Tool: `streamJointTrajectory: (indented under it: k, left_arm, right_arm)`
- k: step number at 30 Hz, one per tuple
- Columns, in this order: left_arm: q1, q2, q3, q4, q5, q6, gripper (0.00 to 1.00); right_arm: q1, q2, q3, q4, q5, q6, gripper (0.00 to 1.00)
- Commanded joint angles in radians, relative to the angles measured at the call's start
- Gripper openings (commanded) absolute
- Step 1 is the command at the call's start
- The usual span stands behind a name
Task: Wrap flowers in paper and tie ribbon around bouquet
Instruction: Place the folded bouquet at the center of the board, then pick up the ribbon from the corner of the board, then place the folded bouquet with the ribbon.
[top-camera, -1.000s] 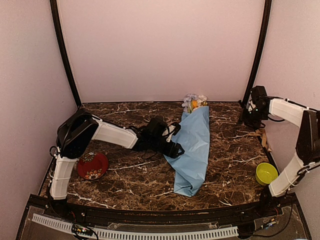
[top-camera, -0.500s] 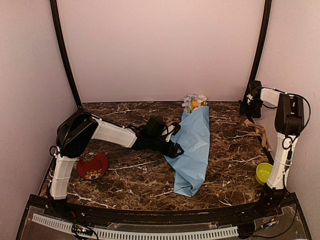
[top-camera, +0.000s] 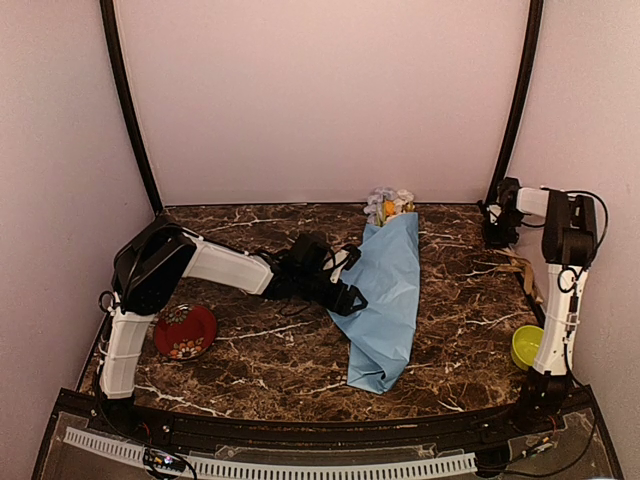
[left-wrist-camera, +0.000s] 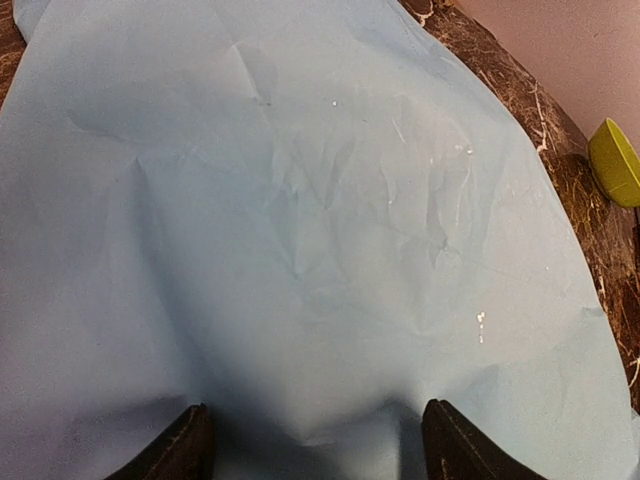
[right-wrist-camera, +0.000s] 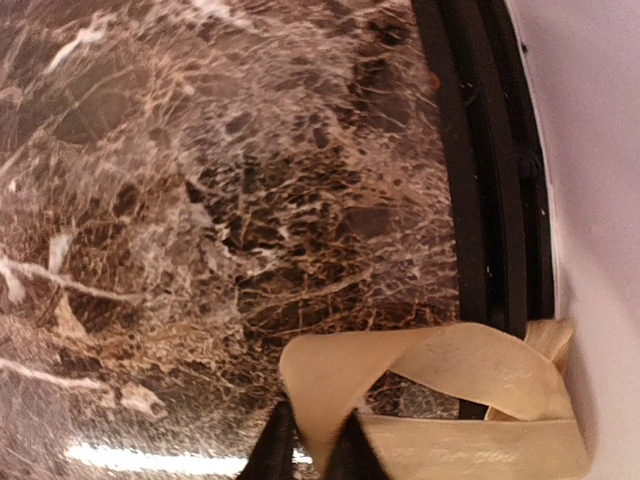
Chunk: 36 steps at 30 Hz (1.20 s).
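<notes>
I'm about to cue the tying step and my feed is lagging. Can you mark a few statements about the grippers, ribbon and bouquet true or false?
1. The right gripper is pinching the ribbon. True.
2. The left gripper is shut on the flowers. False: its jaws stand wide open over the bouquet's light-blue paper.
3. The flowers poke out of the bouquet's far end. True.
4. The yellow-green bowl sits beside the red dish. False: the bowl is at the right edge, the dish at the left.
5. The ribbon is tied round the bouquet. False: it lies by the right wall, apart from the bouquet.
</notes>
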Motion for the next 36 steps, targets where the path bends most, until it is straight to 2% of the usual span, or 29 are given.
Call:
streamJointTrajectory:
  k: [1,7,13,17,23,25,29,32,36]
  left_arm:
    - [0.0,0.057,-0.024,-0.152,0.013,-0.016,0.73]
    - [0.002,0.061,-0.023,-0.153,0.019,-0.016,0.73]
    - [0.003,0.074,-0.01,-0.163,0.028,-0.018,0.73]
    - [0.005,0.079,-0.01,-0.163,0.034,-0.025,0.73]
    - [0.005,0.081,-0.012,-0.162,0.034,-0.037,0.73]
    - [0.005,0.082,-0.014,-0.161,0.033,-0.041,0.73]
    - [0.006,0.081,-0.018,-0.157,0.037,-0.05,0.73]
    - [0.006,0.083,-0.019,-0.156,0.037,-0.057,0.73]
    - [0.008,0.083,-0.019,-0.155,0.036,-0.063,0.73]
  right_arm:
    - [0.003,-0.026,-0.031,0.038,-0.023,-0.019,0.0]
    - [0.01,-0.134,0.035,-0.004,-0.084,0.002,0.0]
    - [0.04,-0.457,0.069,0.078,-0.418,0.092,0.0]
    - [0.051,-0.694,0.031,0.282,-0.668,0.23,0.0]
    - [0.098,-1.008,-0.17,0.693,-0.875,0.44,0.0]
    - [0.107,-1.081,-0.203,0.741,-0.907,0.488,0.0]
    - [0.117,-1.179,-0.26,0.718,-0.912,0.514,0.0]
    - [0.118,-1.245,-0.333,0.626,-0.889,0.486,0.0]
    - [0.118,-1.307,-0.502,0.455,-0.764,0.451,0.0]
